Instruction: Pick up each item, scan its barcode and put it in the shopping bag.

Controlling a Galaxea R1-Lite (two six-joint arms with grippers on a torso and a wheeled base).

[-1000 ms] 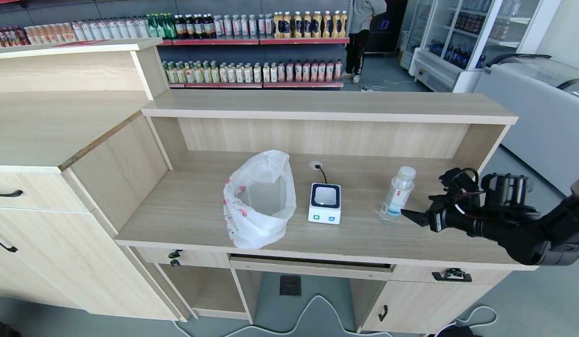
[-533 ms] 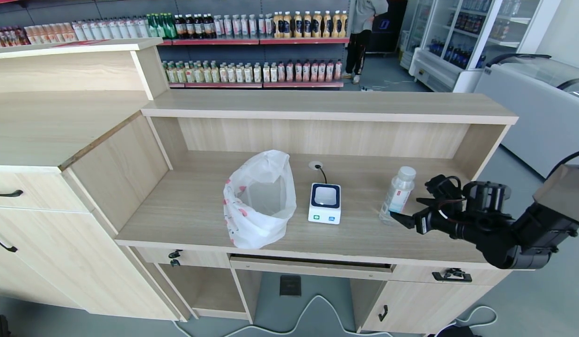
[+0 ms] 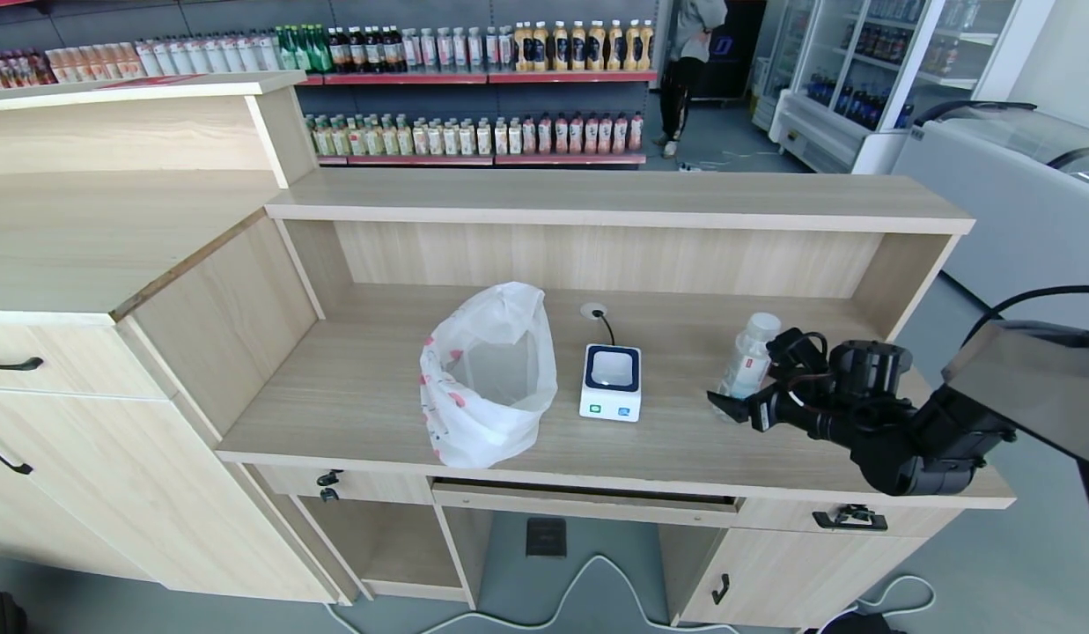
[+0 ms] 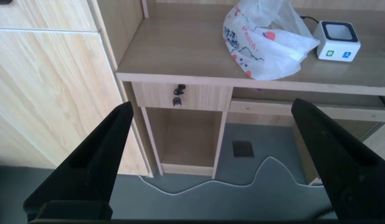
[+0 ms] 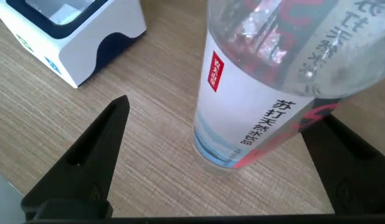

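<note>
In the last second the right arm has come in from the right edge of the head view toward the middle. Its right gripper [image 3: 738, 393] was first just to the right of the clear plastic bottle [image 3: 748, 354] with the white cap and red-and-white label. Then its tip was just beside the base, and now the jaws are open with one finger on each side of the lower body. In the right wrist view the bottle [image 5: 255, 106] stands between the two black fingers [image 5: 80, 168], and a gap is still visible on the left side, so nothing is gripped yet.

The bottle itself has not moved. It stands upright on the light wooden counter [image 3: 359, 396], right of centre in the head view. The white square barcode scanner [image 3: 611, 381] and the white plastic shopping bag [image 3: 487, 379] with red marks, in the centre, are also where they were, and the bag's mouth is open.

I judge that the approach is still going on and closing on the bottle comes next. Scanning and bagging are not yet started.

The left gripper [image 4: 212, 104] has its jaws wide open and empty, in front of the counter's lower part.
</note>
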